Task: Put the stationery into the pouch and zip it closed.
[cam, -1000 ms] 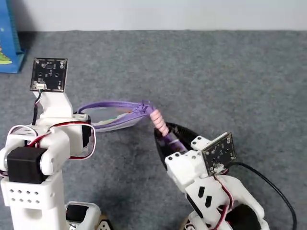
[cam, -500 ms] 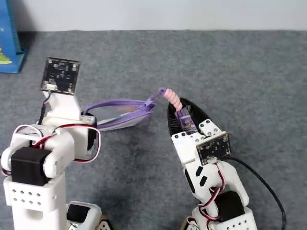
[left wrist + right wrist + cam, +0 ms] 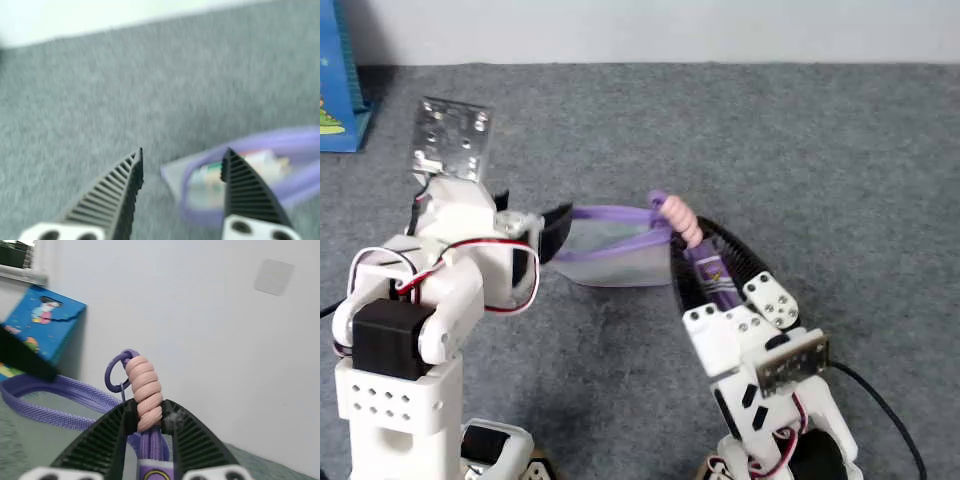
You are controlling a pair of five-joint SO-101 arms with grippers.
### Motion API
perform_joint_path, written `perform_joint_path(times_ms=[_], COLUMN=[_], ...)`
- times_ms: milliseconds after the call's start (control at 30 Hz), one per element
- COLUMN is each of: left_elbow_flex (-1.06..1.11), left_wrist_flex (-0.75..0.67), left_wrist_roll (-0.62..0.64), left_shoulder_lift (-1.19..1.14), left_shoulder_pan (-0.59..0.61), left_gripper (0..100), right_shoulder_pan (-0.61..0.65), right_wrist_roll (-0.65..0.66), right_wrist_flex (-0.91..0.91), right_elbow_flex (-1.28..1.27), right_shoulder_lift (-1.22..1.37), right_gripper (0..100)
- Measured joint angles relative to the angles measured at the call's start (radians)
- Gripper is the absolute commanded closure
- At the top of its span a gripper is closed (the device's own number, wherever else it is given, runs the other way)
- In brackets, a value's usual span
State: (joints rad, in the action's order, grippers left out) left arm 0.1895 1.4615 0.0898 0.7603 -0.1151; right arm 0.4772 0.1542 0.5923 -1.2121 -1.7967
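Right wrist view first, closest to me: the right gripper point(image 3: 149, 411) is pinched tight on the pink braided pull point(image 3: 145, 387), and a purple ring point(image 3: 115, 372) loops off the top of the braid. A purple piece with a label sits low between those fingers; I cannot tell what it is.

In the high view, that pull meets the right end of the pouch point(image 3: 620, 262). The pouch spans the gap between the two grippers, with its purple zip edge along the far side and its clear wall on the near side.

At the pouch's other end, the left gripper point(image 3: 184, 155) is spread wide. One finger crosses in front of the pouch's corner and the other is over bare carpet; I cannot tell whether either touches the pouch. Through the clear wall I see the stationery point(image 3: 262, 161) inside, as blurred green, white and orange shapes.

Under everything lies the grey carpeted table point(image 3: 840, 170). Farther back, at the left edge, a blue box point(image 3: 334, 95) stands against the white wall point(image 3: 670, 30).
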Motion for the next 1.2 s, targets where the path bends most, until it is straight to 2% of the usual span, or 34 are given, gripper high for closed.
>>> perform_joint_path(times_ms=[133, 300, 467, 733, 867, 1033, 1200], left_elbow_flex=[0.000, -0.002, -0.048, -0.077, -0.075, 0.017, 0.239], left_wrist_flex=[-0.084, -0.087, 0.031, 0.221, 0.273, 0.261, 0.095], left_wrist_roll=[0.014, 0.014, 0.005, -0.130, -0.189, -0.250, -0.272], left_shoulder_lift=[0.000, 0.003, 0.078, 0.281, 0.347, 0.354, 0.327], left_shoulder_pan=[0.000, 0.000, 0.000, 0.000, 0.000, 0.104, 0.187], left_gripper=[74, 74, 74, 74, 80, 87, 89], right_shoulder_pan=[0.069, 0.087, 0.087, 0.087, 0.087, 0.087, 0.124], right_wrist_roll=[0.005, 0.005, 0.005, 0.005, 0.005, 0.005, 0.005], right_wrist_flex=[0.002, 0.002, 0.002, 0.002, 0.002, 0.002, 0.005], right_elbow_flex=[0.035, 0.040, 0.040, 0.040, 0.040, 0.060, 0.109], right_shoulder_lift=[0.000, 0.000, 0.000, 0.000, 0.000, 0.000, 0.000], right_gripper=[99.1, 99.1, 99.1, 99.1, 99.1, 99.1, 99.1])
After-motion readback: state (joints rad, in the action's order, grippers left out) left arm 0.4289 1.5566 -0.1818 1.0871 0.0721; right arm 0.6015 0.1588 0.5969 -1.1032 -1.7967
